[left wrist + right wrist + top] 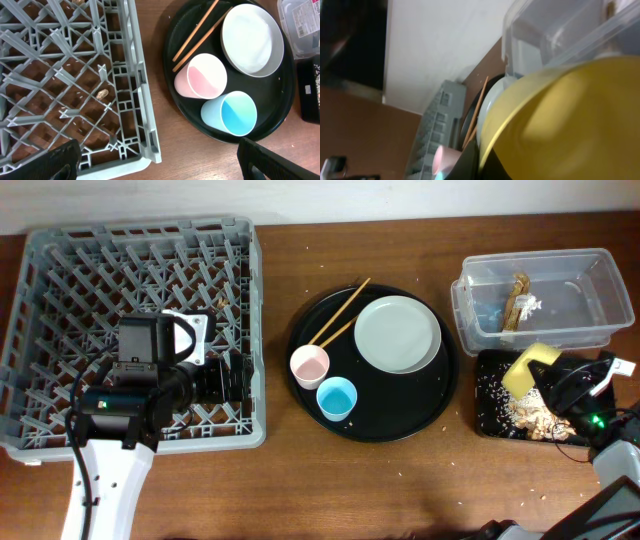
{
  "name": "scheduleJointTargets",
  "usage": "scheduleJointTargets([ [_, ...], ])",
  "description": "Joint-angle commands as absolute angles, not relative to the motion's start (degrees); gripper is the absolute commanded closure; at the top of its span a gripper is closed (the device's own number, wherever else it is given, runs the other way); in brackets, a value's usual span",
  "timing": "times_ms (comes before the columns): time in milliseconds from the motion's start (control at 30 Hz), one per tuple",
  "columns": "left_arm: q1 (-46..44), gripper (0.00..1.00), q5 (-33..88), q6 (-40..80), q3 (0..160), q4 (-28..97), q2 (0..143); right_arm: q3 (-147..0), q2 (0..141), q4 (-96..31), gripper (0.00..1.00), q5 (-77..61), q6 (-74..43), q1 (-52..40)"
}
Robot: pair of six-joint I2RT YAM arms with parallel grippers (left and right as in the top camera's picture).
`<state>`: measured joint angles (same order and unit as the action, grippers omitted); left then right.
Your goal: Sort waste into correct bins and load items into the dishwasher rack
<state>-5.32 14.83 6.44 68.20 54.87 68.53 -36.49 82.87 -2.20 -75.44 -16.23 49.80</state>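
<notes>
Robot test bench staged as dish station: wooden table (400,490), grey dishwasher rack (140,227), clear plastic bin (612,300).

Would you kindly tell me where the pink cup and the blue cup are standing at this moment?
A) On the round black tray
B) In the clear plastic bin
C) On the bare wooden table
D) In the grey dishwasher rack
A: the pink cup and blue cup both stand upright on the round black tray, next to the plate.

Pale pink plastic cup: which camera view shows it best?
Left wrist: the pale pink plastic cup appears large, inside visible. Overhead shows it small on the black round tray; right wrist shows it small and a little blurred.
</notes>
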Motion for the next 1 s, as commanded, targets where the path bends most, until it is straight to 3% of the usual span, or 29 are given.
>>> scheduleJointTargets([
  [0,-5.08,0.01,15.70,5.93,69.06,54.96,68.51,-36.58,82.98,6.81,0.96,-81.58,-20.99,47.51],
  [33,-5.08,0.01,15.68,5.93,69.06,54.78,68.51,-36.62,82.98,7.20,0.96,-76.09,-28.67,47.20],
  [67,-5.08,0.01,15.70,5.93,69.06,54.72,68.51,-36.71,82.15,13.54,0.96,-84.90,-33.82,46.09],
  [133,-5.08,0.01,15.68,5.91,69.06,54.72,68.51,-36.71,77.58,18.37,0.96,-86.76,-39.22,39.81],
  [200,-5.08,0.01,15.73,5.93,69.06,54.30,68.51,-36.71,72.44,18.48,0.96,-83.05,-43.16,30.52],
  [267,-5.08,0.01,15.73,5.93,69.06,54.30,68.51,-36.71,68.82,17.78,0.96,-71.85,-44.71,15.62],
  [367,-5.08,0.01,15.70,5.93,69.06,54.74,68.51,-37.95,68.49,6.59,0.96,-41.54,-40.05,2.66],
  [467,-5.08,0.01,15.70,5.91,69.06,55.18,68.51,-45.98,69.19,-18.35,0.96,-15.90,-20.56,-8.16],
  [567,-5.08,0.01,15.68,5.91,69.06,54.52,68.51,-48.77,73.19,-29.67,0.96,-6.55,-14.98,-19.42],
  [700,-5.08,0.01,15.73,5.93,69.06,54.78,68.51,-48.77,85.73,-29.12,0.96,-7.11,-15.51,-24.80],
  [733,-5.08,0.01,15.77,5.93,69.06,54.81,68.51,-48.84,87.79,-28.51,0.78,-7.03,-15.42,-24.77],
  [767,-5.08,0.01,17.32,5.93,69.06,54.70,68.51,-49.25,88.12,-28.51,0.54,-6.79,-15.40,-24.43],
  [800,-5.10,0.01,19.38,5.91,69.06,54.35,68.51,-50.28,87.39,-28.77,0.48,-6.83,-15.44,-23.75],
  [967,-8.84,0.01,20.12,5.89,69.04,50.89,70.50,-62.41,78.35,-39.97,0.41,-12.84,-15.42,-13.43],
])
